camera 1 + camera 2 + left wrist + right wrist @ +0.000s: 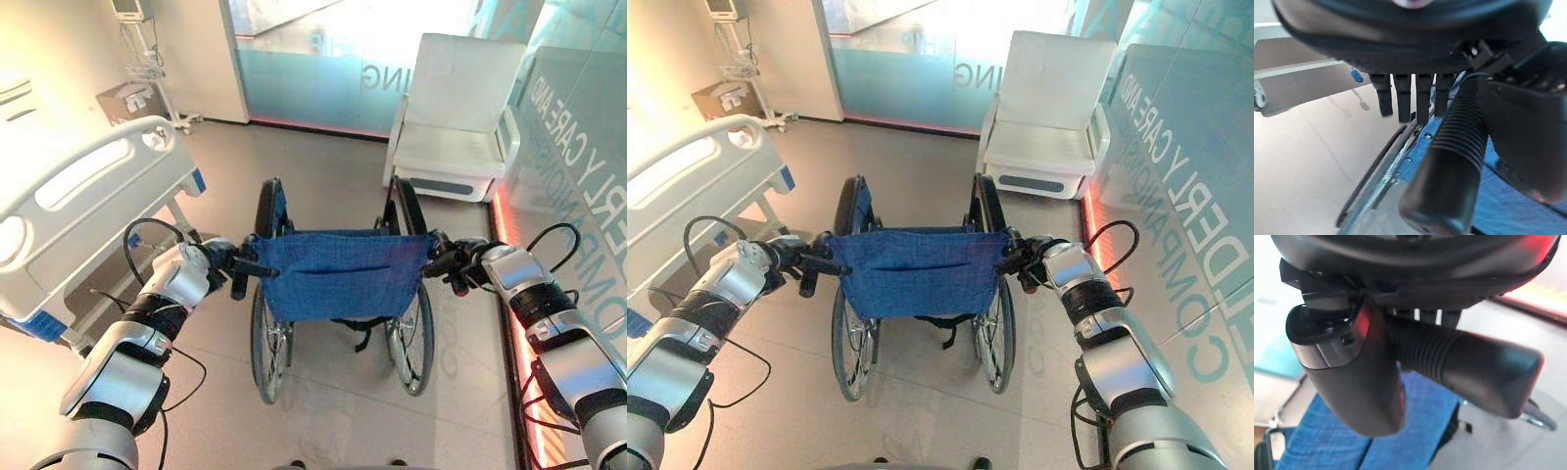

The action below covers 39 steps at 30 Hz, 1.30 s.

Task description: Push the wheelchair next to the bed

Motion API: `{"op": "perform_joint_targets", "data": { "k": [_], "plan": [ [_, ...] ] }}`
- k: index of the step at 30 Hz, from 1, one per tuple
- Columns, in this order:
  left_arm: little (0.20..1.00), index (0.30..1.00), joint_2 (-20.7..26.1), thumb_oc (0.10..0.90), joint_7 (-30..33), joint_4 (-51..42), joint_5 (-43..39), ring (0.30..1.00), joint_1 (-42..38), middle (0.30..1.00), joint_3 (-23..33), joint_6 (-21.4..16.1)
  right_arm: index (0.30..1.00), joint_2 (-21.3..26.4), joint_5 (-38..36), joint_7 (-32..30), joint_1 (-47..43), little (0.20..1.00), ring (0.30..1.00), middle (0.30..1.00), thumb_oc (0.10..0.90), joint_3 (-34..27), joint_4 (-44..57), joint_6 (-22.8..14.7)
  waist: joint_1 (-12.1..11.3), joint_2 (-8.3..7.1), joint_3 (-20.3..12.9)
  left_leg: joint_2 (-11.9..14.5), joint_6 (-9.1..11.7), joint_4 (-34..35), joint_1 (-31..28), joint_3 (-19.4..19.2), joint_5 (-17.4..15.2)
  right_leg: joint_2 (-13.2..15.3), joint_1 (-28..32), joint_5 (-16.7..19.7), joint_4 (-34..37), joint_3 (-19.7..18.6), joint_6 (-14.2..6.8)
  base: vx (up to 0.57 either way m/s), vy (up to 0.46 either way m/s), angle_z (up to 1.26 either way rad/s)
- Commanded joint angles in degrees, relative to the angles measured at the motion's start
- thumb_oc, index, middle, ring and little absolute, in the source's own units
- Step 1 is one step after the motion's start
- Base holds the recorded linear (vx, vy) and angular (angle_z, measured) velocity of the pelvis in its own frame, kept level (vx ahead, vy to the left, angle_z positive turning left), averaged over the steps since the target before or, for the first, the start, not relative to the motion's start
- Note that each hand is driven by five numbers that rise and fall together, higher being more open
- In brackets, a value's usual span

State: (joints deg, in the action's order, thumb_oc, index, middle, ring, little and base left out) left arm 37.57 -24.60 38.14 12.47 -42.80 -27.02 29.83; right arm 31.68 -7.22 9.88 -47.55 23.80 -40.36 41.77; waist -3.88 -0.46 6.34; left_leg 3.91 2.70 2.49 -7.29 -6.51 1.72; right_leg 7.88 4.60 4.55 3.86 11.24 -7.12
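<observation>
Both hands are closing on the wheelchair — left hand and right hand at its handles; bed beyond the left hand, white armchair ahead.

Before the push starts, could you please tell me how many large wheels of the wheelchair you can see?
2: the left wheel under the blue seat back's left edge, the right wheel under its right edge. Small front wheels may be hidden.

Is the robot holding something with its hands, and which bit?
Not yet; both hands are closing on the wheelchair. The left hand is closing round the left push handle, and the right hand round the right push handle, behind the blue backrest.
</observation>
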Motion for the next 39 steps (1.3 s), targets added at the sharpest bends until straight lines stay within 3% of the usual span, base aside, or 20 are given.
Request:
{"op": "perform_joint_targets", "data": {
  "k": [1,4,16,21,28,32,39],
  "plan": [
    [0.3,0.3,-3.81,0.4,7.0,4.5,0.41,0.3,5.38,0.3,-4.76,-3.31,0.3,1.66,-0.83,-0.64,3.2,0.3,0.3,0.3,0.4,7.74,1.55,-3.77,1.73,0.03,5.91,-2.55,-2.32,-4.08,4.08,1.16,-3.75,-2.82,0.13,-8.07,-6.85,1.26,3.67,0.0,0.0,0.0],
    [0.3,0.3,-3.57,0.4,12.75,2.92,-1.26,0.3,6.89,0.3,-3.51,-5.43,0.3,1.65,0.68,-2.01,5.06,0.3,0.3,0.3,0.4,6.81,3.45,-5.59,1.74,0.05,6.11,-2.61,-2.32,-4.15,4.39,1.21,-3.72,-2.75,-0.26,-8.05,-7.12,1.24,3.64,0.0,0.0,0.0],
    [0.3,0.3,-3.87,0.4,23.93,0.26,-4.43,0.3,10.62,0.3,-0.79,-12.59,0.3,2.37,4.37,-2.41,8.79,0.3,0.3,0.3,0.4,5.49,5.67,-9.1,1.69,-0.06,5.99,-2.69,-2.38,-3.83,4.3,1.04,-3.77,-2.72,-0.58,-8.16,-7.57,1.76,3.58,0.0,0.0,0.0],
    [0.3,0.3,-4.69,0.4,28.5,0.52,-7.14,0.3,11.63,0.3,0.81,-16.88,0.3,1.94,4.56,-2.94,10.18,0.3,0.3,0.3,0.4,5.28,7.61,-8.41,1.96,-0.2,5.6,-2.67,-2.33,-3.77,3.89,0.87,-3.96,-2.78,-0.44,-8.31,-7.7,1.6,3.55,0.02,0.007,0.0],
    [0.3,0.3,-5.37,0.4,31.3,-0.34,-9.36,0.3,13.01,0.3,2.43,-20.4,0.3,0.23,2.7,-3.03,12.49,0.3,0.3,0.3,0.4,4.67,8.52,-10.47,2.21,0.02,4.9,-2.48,-2.31,-3.75,3.34,0.66,-4.13,-2.9,-0.38,-9.01,-8.69,1.58,3.59,0.03,0.004,0.0],
    [0.3,0.3,-5.19,0.4,30.34,-0.8,-9.81,0.3,13.34,0.3,2.8,-20.74,0.3,-0.1,3.43,-4.2,13.42,0.3,0.3,0.3,0.4,4.3,9.14,-10.86,2.29,0.21,4.85,-2.32,-2.33,-4.23,3.38,0.63,-4.18,-2.75,-0.57,-9.46,-9.8,1.81,3.65,0.04,0.004,-0.01],
    [0.3,0.3,-4.09,0.4,27.84,-0.78,-9.58,0.3,10.78,0.3,1.37,-18.87,0.3,0.5,4.04,-3.94,10.51,0.3,0.3,0.3,0.4,5.52,9.47,-8.43,2.61,0.46,5.6,-1.27,-2.14,-7.3,4.04,1.0,-5.0,-3.21,-1.28,-10.96,-12.43,2.09,4.88,0.03,-0.069,0.01]
  ]
}}
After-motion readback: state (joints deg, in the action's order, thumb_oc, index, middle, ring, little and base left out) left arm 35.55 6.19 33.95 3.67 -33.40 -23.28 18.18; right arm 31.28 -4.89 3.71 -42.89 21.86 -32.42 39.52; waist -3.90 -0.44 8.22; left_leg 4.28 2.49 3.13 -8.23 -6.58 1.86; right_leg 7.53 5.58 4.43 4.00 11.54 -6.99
